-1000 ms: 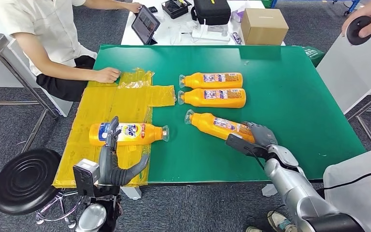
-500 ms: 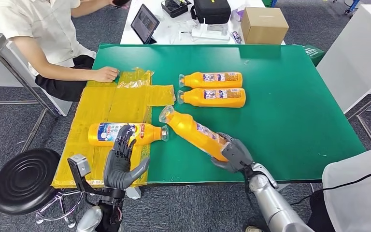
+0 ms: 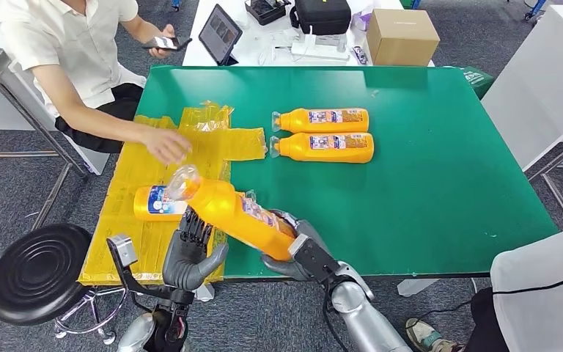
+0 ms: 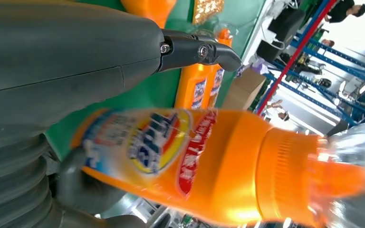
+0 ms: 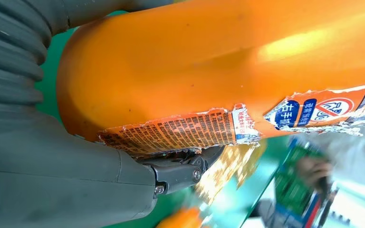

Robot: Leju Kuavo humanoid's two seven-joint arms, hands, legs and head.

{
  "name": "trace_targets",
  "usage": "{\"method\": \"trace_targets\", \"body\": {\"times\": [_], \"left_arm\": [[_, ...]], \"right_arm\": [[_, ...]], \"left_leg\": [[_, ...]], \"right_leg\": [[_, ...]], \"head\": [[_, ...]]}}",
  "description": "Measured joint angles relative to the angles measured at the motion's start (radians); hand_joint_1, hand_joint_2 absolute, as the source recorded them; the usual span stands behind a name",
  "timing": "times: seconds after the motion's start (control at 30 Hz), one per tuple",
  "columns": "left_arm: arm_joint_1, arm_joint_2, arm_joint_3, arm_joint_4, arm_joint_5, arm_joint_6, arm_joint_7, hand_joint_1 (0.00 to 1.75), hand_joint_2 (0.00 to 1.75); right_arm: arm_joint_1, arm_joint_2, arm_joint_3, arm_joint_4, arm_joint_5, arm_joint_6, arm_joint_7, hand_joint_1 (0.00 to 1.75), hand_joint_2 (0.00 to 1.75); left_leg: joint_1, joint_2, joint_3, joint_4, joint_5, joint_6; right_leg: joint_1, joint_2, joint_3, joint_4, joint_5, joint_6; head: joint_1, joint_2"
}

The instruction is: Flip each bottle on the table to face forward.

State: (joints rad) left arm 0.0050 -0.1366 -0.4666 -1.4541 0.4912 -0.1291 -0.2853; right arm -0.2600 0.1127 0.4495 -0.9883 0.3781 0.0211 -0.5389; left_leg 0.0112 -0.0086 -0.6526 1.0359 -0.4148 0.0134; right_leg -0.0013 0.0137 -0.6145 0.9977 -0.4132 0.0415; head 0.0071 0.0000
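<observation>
My right hand (image 3: 297, 253) grips the base end of an orange bottle (image 3: 238, 216) and holds it off the table, tilted, with its clear cap pointing up and to the left. The right wrist view shows its torn back label (image 5: 180, 130); the left wrist view shows its coloured front label (image 4: 157, 142). My left hand (image 3: 189, 253) is open just below this bottle, fingers up and spread. A second bottle (image 3: 152, 203) lies on the yellow sheet (image 3: 161, 158), partly hidden behind the held one. Two more bottles (image 3: 322, 119) (image 3: 325, 147) lie side by side farther back, caps to the left.
A seated person at the table's left side reaches a hand (image 3: 167, 144) over the yellow sheet, holding a phone in the other. The green table (image 3: 440, 147) has free room on its right half. A black stool (image 3: 33, 271) stands at the lower left.
My right hand has lifted the bottle and carried it left, over my left hand. The person's hand has moved from the sheet's far edge toward its middle.
</observation>
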Motion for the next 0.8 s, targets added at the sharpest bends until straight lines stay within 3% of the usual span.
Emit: {"method": "trace_targets", "body": {"times": [0.33, 0.57, 0.6, 0.7, 0.73, 0.8], "left_arm": [[-0.03, 0.0, -0.004, 0.023, 0.007, -0.005, -0.007, 0.0, 1.75], [-0.05, 0.0, -0.014, 0.024, 0.037, -0.062, -0.011, 0.0, 1.75], [-0.051, 0.0, -0.014, 0.024, 0.042, -0.067, -0.01, 0.26, 1.75], [-0.058, 0.002, -0.016, 0.025, 0.053, -0.082, -0.01, 1.57, 1.75], [-0.061, 0.003, -0.017, 0.026, 0.056, -0.09, -0.01, 1.75, 1.75], [-0.068, 0.006, -0.018, 0.031, 0.065, -0.113, -0.011, 1.75, 1.75]], "right_arm": [[-0.013, 0.018, 0.08, 0.017, -0.008, 0.022, -0.006, 1.75, 1.75], [-0.053, 0.026, 0.138, 0.05, -0.033, 0.034, -0.001, 1.75, 1.75], [-0.059, 0.027, 0.142, 0.056, -0.035, 0.034, 0.0, 1.75, 1.75], [-0.076, 0.028, 0.155, 0.072, -0.039, 0.034, 0.002, 1.75, 1.75], [-0.081, 0.028, 0.159, 0.077, -0.04, 0.035, 0.002, 1.75, 1.75], [-0.088, 0.029, 0.166, 0.083, -0.043, 0.039, 0.001, 1.75, 1.75]], "left_leg": [[0.0, 0.0, -0.001, 0.0, 0.0, 0.0], [0.0, 0.0, -0.001, 0.0, 0.0, 0.0], [0.0, 0.0, -0.001, 0.0, 0.0, 0.0], [0.0, 0.0, -0.001, 0.0, 0.0, 0.0], [0.0, 0.0, -0.001, 0.0, 0.0, 0.0], [0.0, 0.0, -0.001, 0.0, 0.0, 0.0]], "right_leg": [[0.0, 0.0, 0.0, 0.0, 0.0, 0.0], [0.0, 0.0, -0.001, 0.0, 0.0, 0.0], [0.0, 0.0, -0.001, 0.0, 0.0, 0.0], [0.0, 0.0, -0.001, 0.0, 0.0, 0.0], [0.0, 0.0, -0.001, 0.0, 0.0, 0.0], [0.0, 0.0, -0.001, 0.0, 0.0, 0.0]], "head": [[0.0, 0.0], [0.0, 0.0], [0.0, 0.0], [0.0, 0.0], [0.0, 0.0], [0.0, 0.0]]}}
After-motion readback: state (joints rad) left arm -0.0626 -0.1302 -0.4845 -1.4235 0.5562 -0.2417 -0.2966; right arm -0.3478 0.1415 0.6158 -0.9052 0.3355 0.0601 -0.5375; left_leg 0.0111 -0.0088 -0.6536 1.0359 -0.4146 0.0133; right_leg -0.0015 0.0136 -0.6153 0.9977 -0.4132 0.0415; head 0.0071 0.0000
